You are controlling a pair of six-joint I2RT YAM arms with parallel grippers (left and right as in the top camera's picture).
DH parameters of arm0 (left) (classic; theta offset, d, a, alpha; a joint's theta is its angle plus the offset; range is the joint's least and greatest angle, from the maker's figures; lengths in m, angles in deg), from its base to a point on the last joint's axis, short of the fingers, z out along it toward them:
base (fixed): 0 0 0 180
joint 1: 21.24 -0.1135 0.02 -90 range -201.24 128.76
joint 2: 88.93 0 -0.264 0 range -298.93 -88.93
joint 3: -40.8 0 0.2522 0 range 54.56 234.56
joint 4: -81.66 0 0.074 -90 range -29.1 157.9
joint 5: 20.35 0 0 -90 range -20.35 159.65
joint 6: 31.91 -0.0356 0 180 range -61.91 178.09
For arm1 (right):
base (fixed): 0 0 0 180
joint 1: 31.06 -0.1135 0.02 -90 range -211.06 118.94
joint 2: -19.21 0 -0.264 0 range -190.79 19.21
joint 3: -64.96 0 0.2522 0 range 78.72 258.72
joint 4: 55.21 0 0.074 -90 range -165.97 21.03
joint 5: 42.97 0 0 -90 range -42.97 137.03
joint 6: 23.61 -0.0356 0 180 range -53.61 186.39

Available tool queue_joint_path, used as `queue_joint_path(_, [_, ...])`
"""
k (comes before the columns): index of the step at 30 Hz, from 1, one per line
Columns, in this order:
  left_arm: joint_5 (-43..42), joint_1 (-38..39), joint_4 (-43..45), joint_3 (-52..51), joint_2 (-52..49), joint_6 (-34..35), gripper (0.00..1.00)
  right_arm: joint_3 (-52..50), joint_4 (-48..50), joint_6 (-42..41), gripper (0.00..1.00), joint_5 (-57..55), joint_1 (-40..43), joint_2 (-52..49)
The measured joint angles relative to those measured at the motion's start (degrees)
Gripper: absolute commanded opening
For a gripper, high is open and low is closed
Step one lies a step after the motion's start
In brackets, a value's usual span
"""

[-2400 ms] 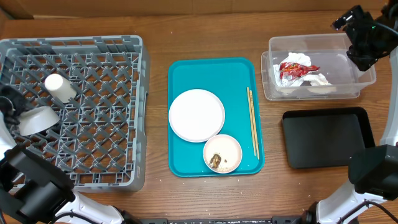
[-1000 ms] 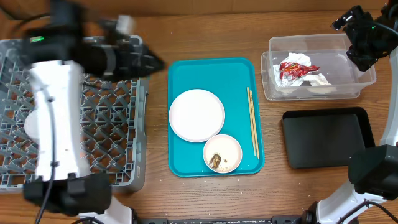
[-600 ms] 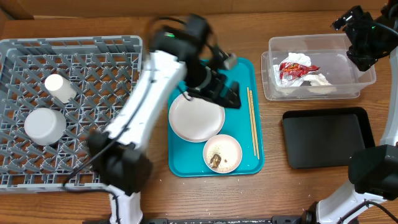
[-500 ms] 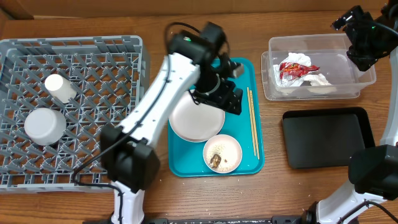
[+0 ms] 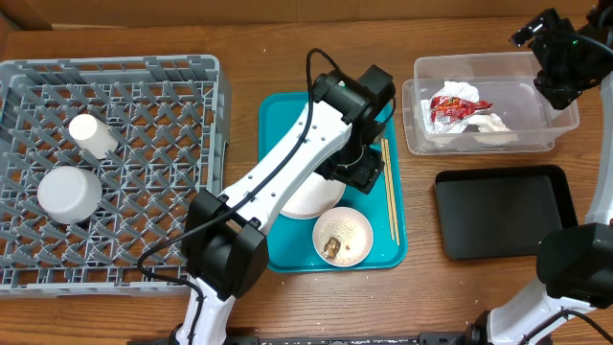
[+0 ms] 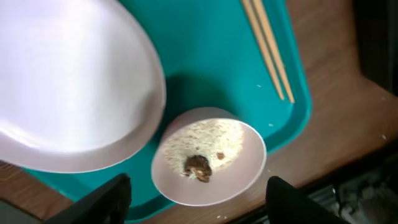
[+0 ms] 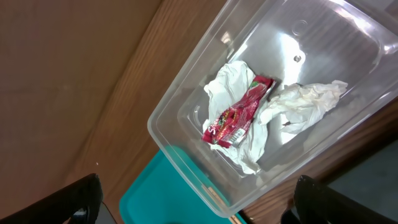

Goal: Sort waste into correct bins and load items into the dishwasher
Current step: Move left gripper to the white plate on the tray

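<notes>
My left gripper hangs open over the teal tray, above the white plate and just behind the small white bowl. In the left wrist view the bowl, holding rice grains and a brown scrap, lies below and between my spread black fingers, and nothing is gripped. The chopsticks lie along the tray's right side. My right gripper is open above the clear tub, which holds the red wrapper and crumpled paper.
The grey dish rack at the left holds a white cup and an upturned white bowl. A black tray sits in front of the tub. The teal tray lies in the middle.
My left arm swung from the rack, where it left the upturned bowl, across to the teal tray and now sits over the plate and bowl. The right arm stayed still.
</notes>
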Motion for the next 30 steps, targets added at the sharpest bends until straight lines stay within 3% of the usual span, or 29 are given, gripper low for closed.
queue_joint_path(1, [0.61, -0.02, 0.2, 0.02, 0.0, 0.79, 1.0, 0.0, -0.02, -0.02, 1.0, 0.0, 0.0, 0.0])
queue_joint_path(13, [5.42, -0.13, 13.94, 0.0, 0.0, 4.61, 1.0, 0.0, 0.0, 0.0, 1.0, 0.0, 0.0, 0.0])
queue_joint_path(15, [5.84, -0.13, 15.63, 0.0, 0.0, 4.68, 0.87, 0.0, -0.02, -0.02, 1.0, 0.0, 0.0, 0.0])
queue_joint_path(24, [7.37, -0.31, 16.94, 0.0, 0.0, 5.03, 0.88, 0.0, 0.0, 0.0, 1.0, 0.02, 0.0, 0.0])
queue_joint_path(30, [8.63, -0.5, 17.66, -0.02, 0.0, 5.11, 0.68, 0.0, -0.02, -0.02, 1.0, 0.0, 0.0, 0.0])
